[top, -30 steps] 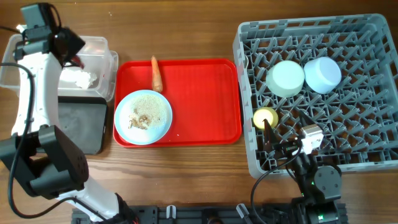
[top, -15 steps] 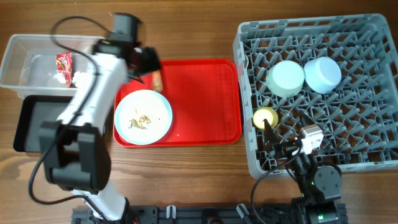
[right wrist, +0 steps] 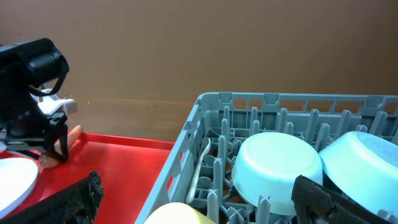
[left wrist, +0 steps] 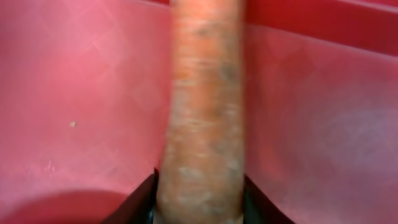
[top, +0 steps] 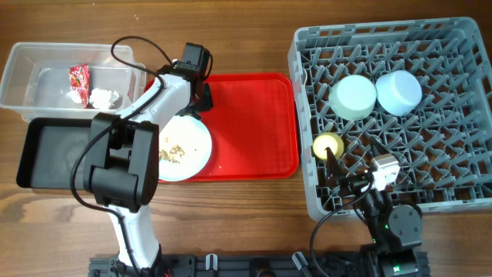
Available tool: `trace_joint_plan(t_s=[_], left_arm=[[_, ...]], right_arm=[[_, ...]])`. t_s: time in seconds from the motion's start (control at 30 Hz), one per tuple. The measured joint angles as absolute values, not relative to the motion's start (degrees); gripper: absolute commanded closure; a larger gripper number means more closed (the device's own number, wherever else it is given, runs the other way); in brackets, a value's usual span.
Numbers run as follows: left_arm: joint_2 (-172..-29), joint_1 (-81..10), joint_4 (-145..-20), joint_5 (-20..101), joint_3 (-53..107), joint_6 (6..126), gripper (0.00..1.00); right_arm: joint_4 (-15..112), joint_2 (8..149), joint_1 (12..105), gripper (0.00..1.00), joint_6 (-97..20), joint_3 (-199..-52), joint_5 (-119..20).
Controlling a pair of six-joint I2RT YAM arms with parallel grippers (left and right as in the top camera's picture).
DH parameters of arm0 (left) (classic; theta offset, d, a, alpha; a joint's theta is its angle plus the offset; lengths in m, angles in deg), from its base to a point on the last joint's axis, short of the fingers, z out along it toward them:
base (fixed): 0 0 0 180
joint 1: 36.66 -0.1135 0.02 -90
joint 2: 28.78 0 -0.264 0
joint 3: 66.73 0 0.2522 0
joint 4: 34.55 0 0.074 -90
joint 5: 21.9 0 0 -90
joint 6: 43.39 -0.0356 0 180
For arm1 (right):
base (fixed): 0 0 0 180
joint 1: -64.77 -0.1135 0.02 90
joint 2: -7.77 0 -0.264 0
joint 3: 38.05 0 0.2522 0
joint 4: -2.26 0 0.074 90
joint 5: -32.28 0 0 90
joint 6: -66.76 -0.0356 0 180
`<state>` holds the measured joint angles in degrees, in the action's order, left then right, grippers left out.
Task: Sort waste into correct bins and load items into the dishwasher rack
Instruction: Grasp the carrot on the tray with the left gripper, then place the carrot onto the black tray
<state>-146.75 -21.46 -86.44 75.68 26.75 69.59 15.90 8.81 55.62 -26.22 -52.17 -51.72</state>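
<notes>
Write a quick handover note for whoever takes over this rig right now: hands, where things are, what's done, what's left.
Left hand: fingers either side of the carrot on the red tray; grip unclear.
Right hand: open, empty, at the rack.
Done: wrapper in the clear tub; green bowl, blue bowl, yellow cup racked; seemingly the spoon too.
Left: bin the carrot, clear the crumbs, rack the plate.
</notes>
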Motion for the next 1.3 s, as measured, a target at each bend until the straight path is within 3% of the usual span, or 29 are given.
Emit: trace_joint_plan(t_s=[0.1, 0.23, 0.3, 0.47, 0.63, 0.9, 1.03, 1.07, 1.1, 1.13, 1.17, 1.2, 1.3], left_arm=[[-146.62, -21.46, -87.08, 75.55, 28.72, 69.62, 0.83], [-143.5, -21.48, -88.76, 75.37, 31.45, 69.64, 0.85], [-139.28, -22.03, -90.29, 75.13, 32.09, 69.64, 0.96], [-129.59, -29.94, -98.88, 76.03, 33.33, 77.0, 0.96], [-127.45, -44.61, -103.62, 76.42, 33.46, 84.68, 0.96], [-127.28, -59.34, -120.91, 75.33, 33.4, 87.5, 0.96], [-125.29, -67.19, -119.36, 75.59, 28.33, 87.78, 0.96], [-125.05, -68.06, -116.45, 75.37, 25.64, 87.95, 0.85], [-124.55, -68.76, -112.69, 74.96, 22.25, 87.91, 0.62], [-124.55, -69.46, -111.19, 74.17, 18.65, 87.98, 0.49], [-124.7, -70.14, -109.87, 73.01, 14.56, 88.3, 0.41], [-124.9, -70.46, -109.7, 71.85, 12.13, 88.41, 0.36], [-124.87, -70.11, -109.22, 69.88, 12.57, 88.3, 0.35]], right_arm=[[15.9, 8.81, 55.62, 0.0, -26.22, -52.17, -51.72], [15.9, 8.81, 55.62, 0.0, -26.22, -52.17, -51.72], [15.9, 8.83, 55.62, 0.0, -26.22, -52.17, -51.72], [15.92, 8.81, 55.62, 0.0, -26.22, -52.17, -51.72], [15.9, 8.81, 55.62, 0.0, -26.24, -52.17, -51.72], [15.9, 8.83, 55.62, 0.0, -26.22, -52.17, -51.72], [15.9, 8.83, 55.62, 0.0, -26.22, -52.17, -51.72], [15.92, 8.81, 55.62, 0.0, -26.22, -52.17, -51.72], [15.9, 8.83, 55.62, 0.0, -26.22, -52.17, -51.72], [15.9, 8.81, 55.62, 0.0, -26.22, -52.17, -51.72], [15.9, 8.81, 55.62, 0.0, -26.22, -52.17, -51.7], [15.9, 8.81, 55.62, 0.0, -26.22, -52.17, -51.7], [15.9, 8.81, 55.62, 0.0, -26.22, -52.17, -51.7]])
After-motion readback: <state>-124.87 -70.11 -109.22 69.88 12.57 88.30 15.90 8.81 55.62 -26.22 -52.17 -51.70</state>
